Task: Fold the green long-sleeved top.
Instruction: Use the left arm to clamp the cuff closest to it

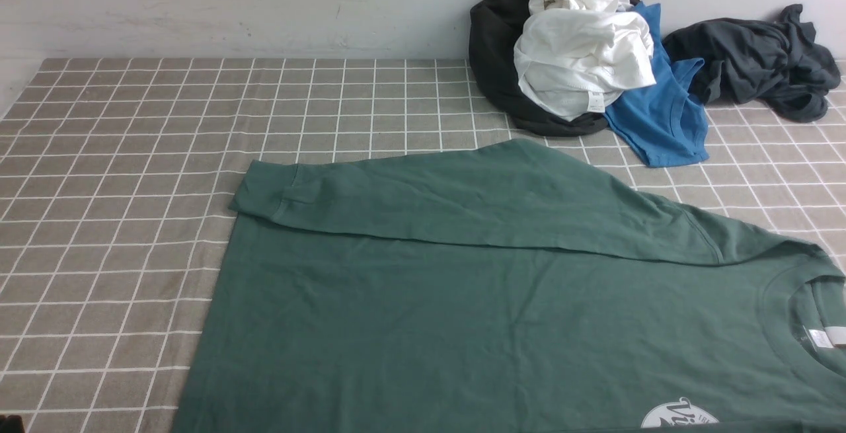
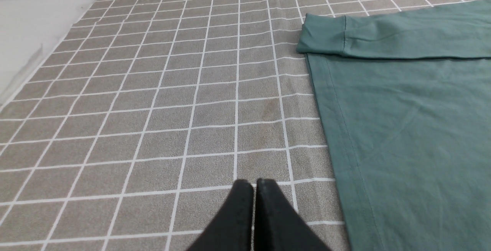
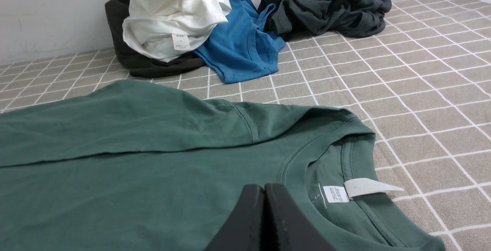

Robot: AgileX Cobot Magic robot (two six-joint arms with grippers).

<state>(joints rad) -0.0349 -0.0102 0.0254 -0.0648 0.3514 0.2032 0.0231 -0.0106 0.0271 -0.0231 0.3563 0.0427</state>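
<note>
Left jaws: closed, holding nothing, over the bare checked desk (image 2: 153,109), just beside the hem of the green long-sleeved top (image 2: 414,136).
Right jaws: closed, holding nothing, over the top's chest beside the ribbed neck, near the white neck label (image 3: 335,193).
Top: flat, front up, near right of desk; far sleeve (image 1: 462,201) folded across the body, cuff (image 2: 322,34) at the hem.
Far right, against the wall: black garment (image 1: 492,43), white garment (image 1: 581,63), blue T-shirt (image 1: 661,122), dark grey garment (image 1: 753,63).

One green long-sleeved top (image 1: 462,301), one blue T-shirt (image 1: 661,122), one white garment (image 1: 581,63), two dark garments (image 1: 492,56) (image 1: 753,66) (black, grey)
</note>
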